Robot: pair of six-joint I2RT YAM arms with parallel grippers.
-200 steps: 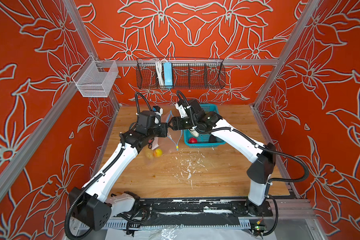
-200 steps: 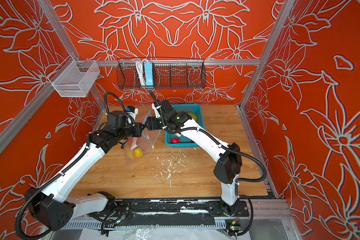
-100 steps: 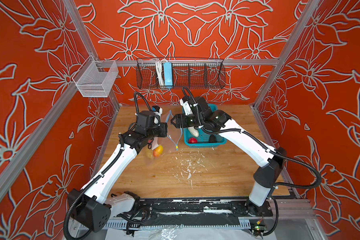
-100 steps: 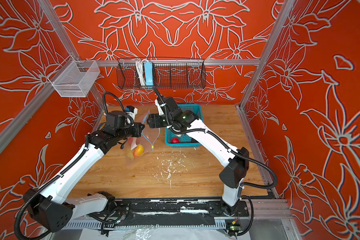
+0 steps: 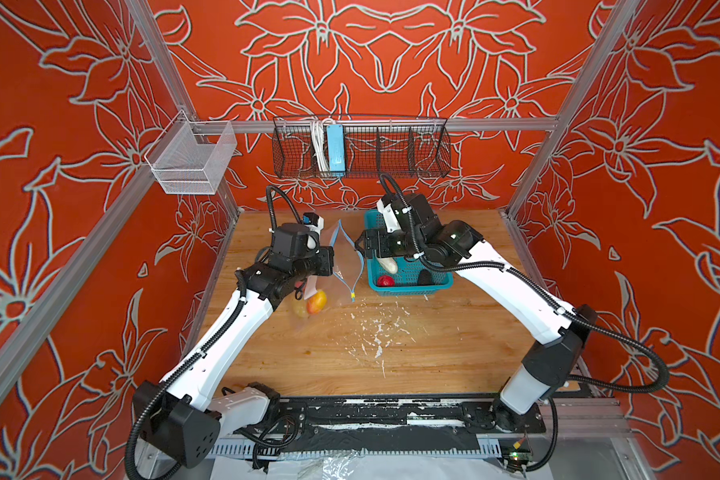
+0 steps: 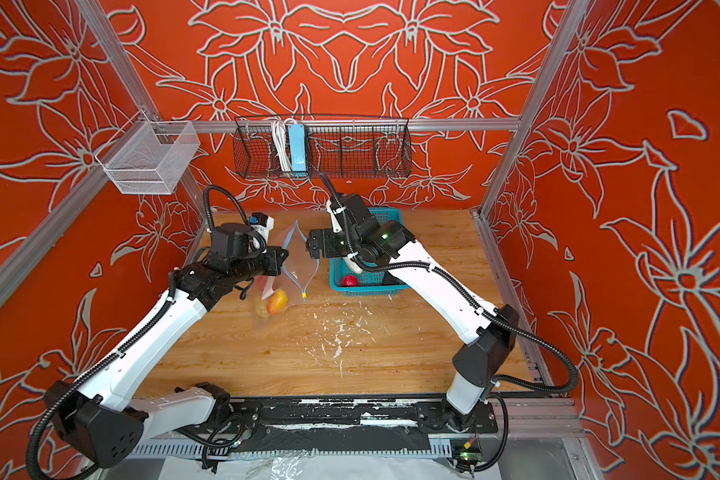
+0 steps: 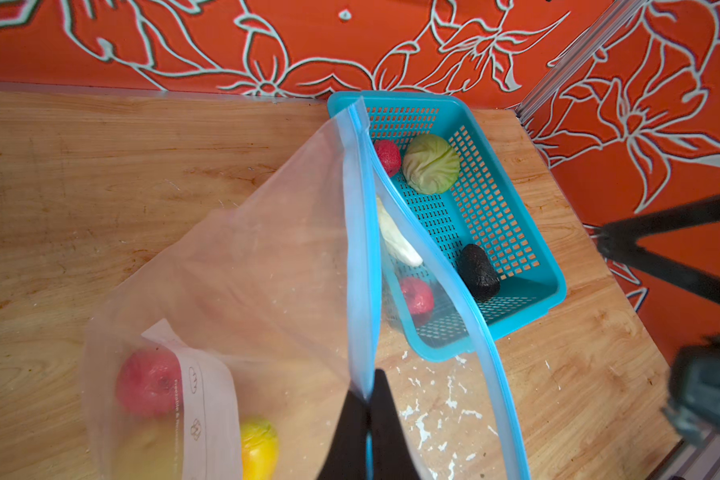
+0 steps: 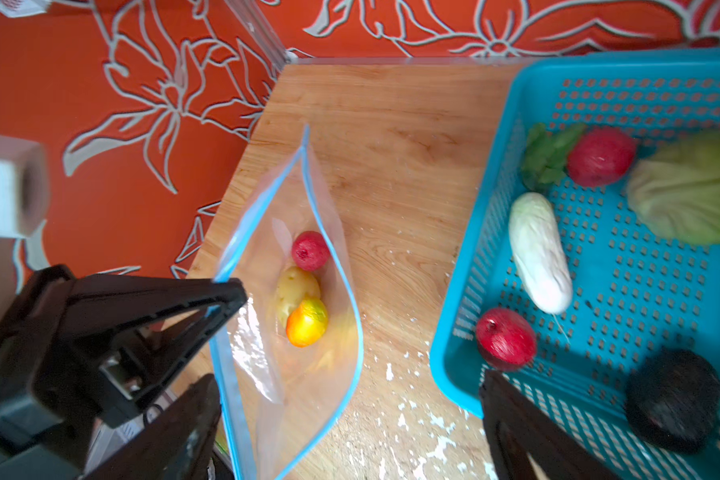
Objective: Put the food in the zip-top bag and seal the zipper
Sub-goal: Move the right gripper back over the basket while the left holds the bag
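Observation:
The clear zip-top bag hangs open beside the basket. My left gripper is shut on one lip of its blue zipper. Inside the bag lie a red berry, the yellow potato and the orange-red fruit. My right gripper is open and empty, above the bag mouth's basket side in both top views. The teal basket holds the cabbage, cucumber, two red berries, black piece and green leaf.
The basket stands at the back of the wooden table, right of the bag. White flecks mark the table's middle. A black wire rack hangs on the back frame and a clear bin on the left side frame.
My right gripper has opened wider and drawn back to the right, from the bag mouth towards the basket. The left gripper keeps its hold on the bag.

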